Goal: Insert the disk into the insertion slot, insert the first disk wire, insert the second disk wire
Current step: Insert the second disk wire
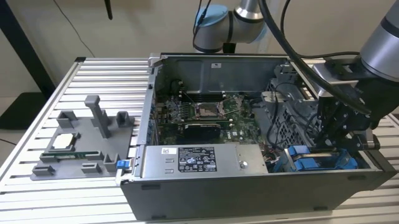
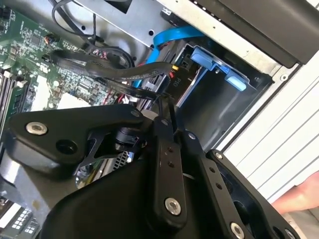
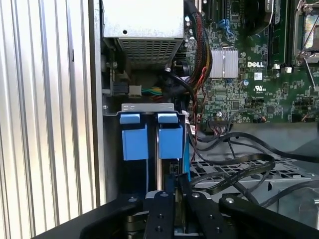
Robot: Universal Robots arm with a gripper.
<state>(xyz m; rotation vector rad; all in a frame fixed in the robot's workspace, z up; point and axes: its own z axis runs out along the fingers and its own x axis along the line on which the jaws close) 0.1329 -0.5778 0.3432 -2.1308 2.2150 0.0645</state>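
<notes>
- The disk, a drive clipped in a bright blue plastic carrier frame (image 3: 171, 142), sits down in the insertion slot, the narrow bay of the dark grey metal drive cage (image 3: 147, 106), at the front corner of the open grey computer case (image 1: 249, 191); the neighbouring bay just beside it, with another blue tab, is dark and empty.
- So the first step looks done, and the work in hand seems to be a disk wire; a flat black cable (image 3: 234, 172) loops across the perforated cage top (image 3: 279, 172) toward the hand, and a light blue data cable (image 2: 172, 37) runs near the blue carrier tabs (image 2: 219, 64) in the second wrist view.
- The black robot hand (image 3: 178, 209) hangs directly over the bays with its fingers drawn narrow, nearly together; it appears to pinch something thin and dark, though what exactly I cannot tell.
- The next move calls for close alignment of a connector with the drive's port.
- The case rests on a ribbed aluminium counter (image 1: 93, 74); a grey fixture tray (image 1: 81, 140) lies well apart on the exterior view's left.
</notes>
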